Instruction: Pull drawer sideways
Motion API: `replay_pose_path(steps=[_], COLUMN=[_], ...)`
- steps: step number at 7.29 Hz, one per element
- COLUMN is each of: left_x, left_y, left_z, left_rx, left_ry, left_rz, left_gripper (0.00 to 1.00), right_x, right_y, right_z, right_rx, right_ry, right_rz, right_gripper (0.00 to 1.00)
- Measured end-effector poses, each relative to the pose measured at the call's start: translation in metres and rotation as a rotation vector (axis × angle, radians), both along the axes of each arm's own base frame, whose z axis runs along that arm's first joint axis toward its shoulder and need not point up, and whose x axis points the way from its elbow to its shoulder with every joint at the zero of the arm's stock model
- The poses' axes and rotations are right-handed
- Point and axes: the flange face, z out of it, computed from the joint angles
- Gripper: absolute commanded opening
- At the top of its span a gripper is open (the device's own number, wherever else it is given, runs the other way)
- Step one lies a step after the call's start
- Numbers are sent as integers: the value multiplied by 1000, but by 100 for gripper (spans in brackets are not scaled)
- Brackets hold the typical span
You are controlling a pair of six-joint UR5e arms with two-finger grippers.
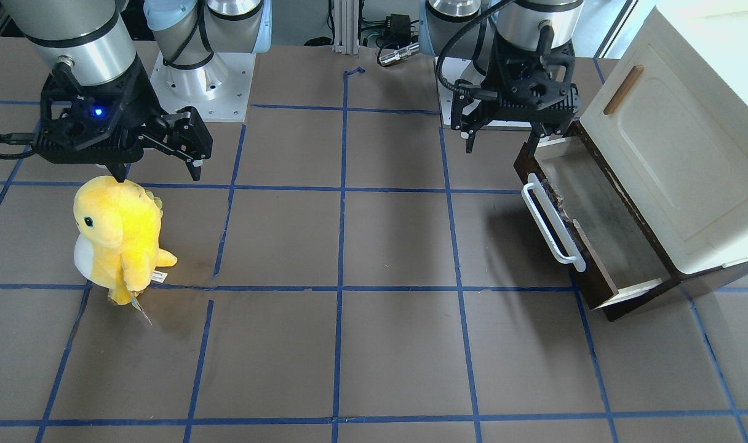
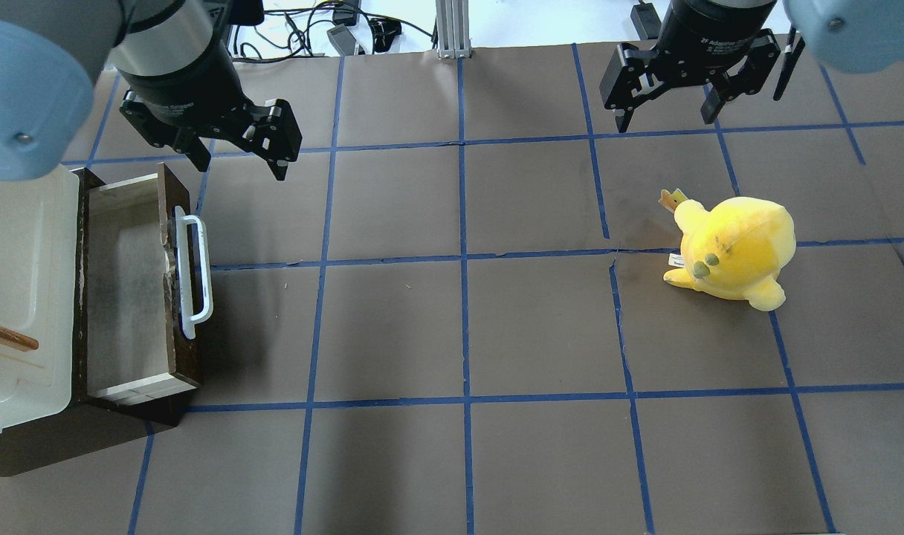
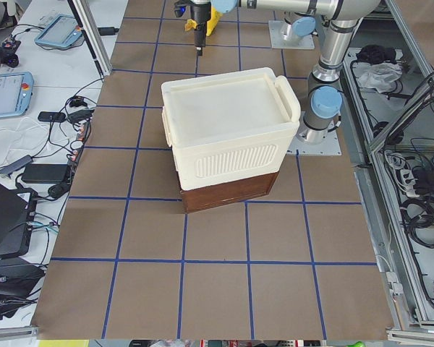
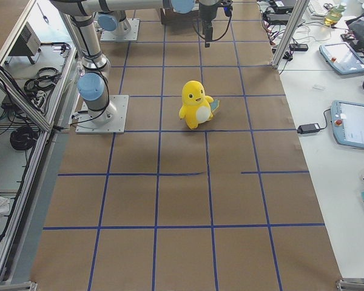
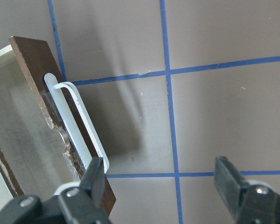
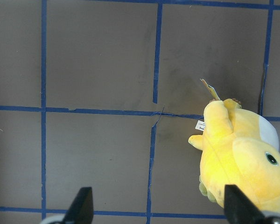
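The drawer (image 1: 601, 227) has a dark brown front and a long white bar handle (image 1: 552, 224). It stands pulled out of the cabinet, with its pale inside bare. It also shows in the overhead view (image 2: 121, 290) and the left wrist view (image 5: 37, 70). My left gripper (image 1: 500, 144) (image 2: 240, 160) is open and empty. It hovers above the end of the drawer nearest the robot base, clear of the handle (image 5: 81, 121). My right gripper (image 1: 159, 169) (image 2: 664, 119) is open and empty, far from the drawer, above the plush toy.
A cream-white cabinet (image 1: 675, 154) (image 2: 13, 245) with a small brown handle sits over the drawer at the table's left end. A yellow plush toy (image 1: 119, 237) (image 2: 734, 249) stands on the right half. The table is brown with blue tape lines.
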Motion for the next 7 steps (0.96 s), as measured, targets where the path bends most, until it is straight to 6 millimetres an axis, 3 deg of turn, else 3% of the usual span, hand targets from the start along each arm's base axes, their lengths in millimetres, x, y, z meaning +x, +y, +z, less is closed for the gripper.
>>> replay_pose_path(steps=[3, 5, 7], left_x=[25, 27, 28], left_y=[2, -1, 2], left_z=[5, 4, 6], left_rx=[-25, -49, -54], left_ry=[40, 56, 56], left_rz=[-43, -29, -24], left_gripper=[94, 100, 100], right_x=[0, 0, 0], right_y=[0, 0, 0], right_z=[0, 0, 0], right_rx=[0, 0, 0], right_ry=[0, 0, 0], right_rz=[0, 0, 0], right_gripper=[100, 100, 100])
